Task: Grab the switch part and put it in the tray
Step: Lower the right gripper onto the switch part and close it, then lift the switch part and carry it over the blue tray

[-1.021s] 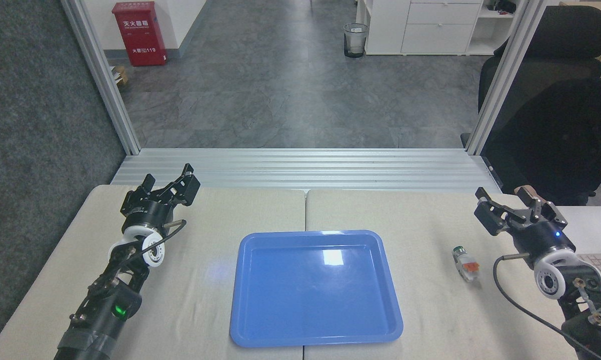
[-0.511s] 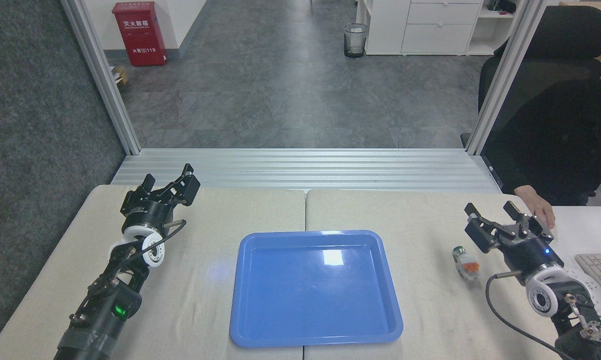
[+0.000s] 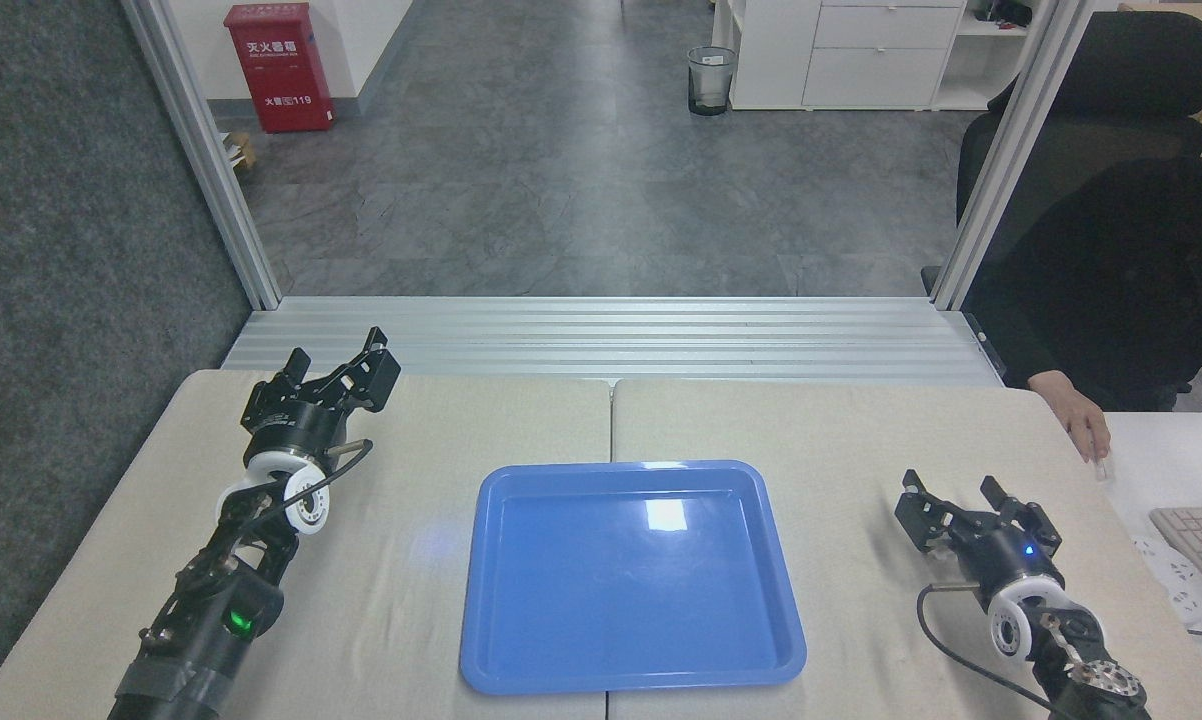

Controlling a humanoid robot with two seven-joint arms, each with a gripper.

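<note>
Right gripper [image 3: 953,508] is hanging open low over the table [image 3: 861,430], right of the tray [image 3: 632,577], which is sitting empty at centre. Switch part is hidden, seemingly under that gripper. Left gripper [image 3: 339,372] is sitting open far left.

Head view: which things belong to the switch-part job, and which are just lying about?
Job: blue tray; right pincer, open; switch part, not visible in this view.

Lying about: left pincer, open; keyboard; person's hand; waste bin; red cabinet.
</note>
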